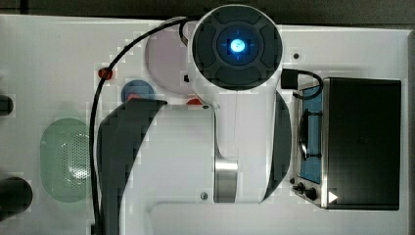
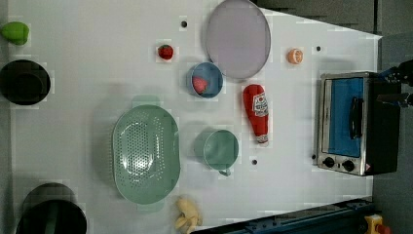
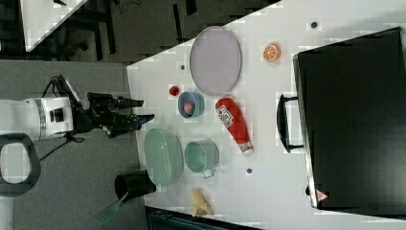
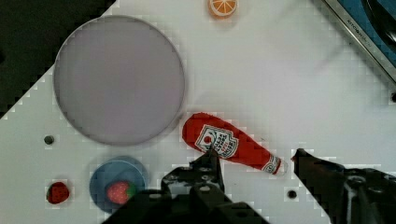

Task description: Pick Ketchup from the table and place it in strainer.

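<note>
approaching | gripper (image 4: pixel 254 163) stood open and empty above ketchup (image 4: pixel 231 147) lying flat on table (image 4: pixel 289 93) | advised straddling the bottle's body

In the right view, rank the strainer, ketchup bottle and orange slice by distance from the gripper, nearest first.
From the gripper, fingers open:
1. Strainer, just below it at the table edge.
2. Ketchup bottle, mid-table, to the right view's right.
3. Orange slice, far upper right, by the oven.

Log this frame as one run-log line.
phase: pre-grasp | gripper: open, empty | Ketchup: lying on table | strainer: empty
</note>
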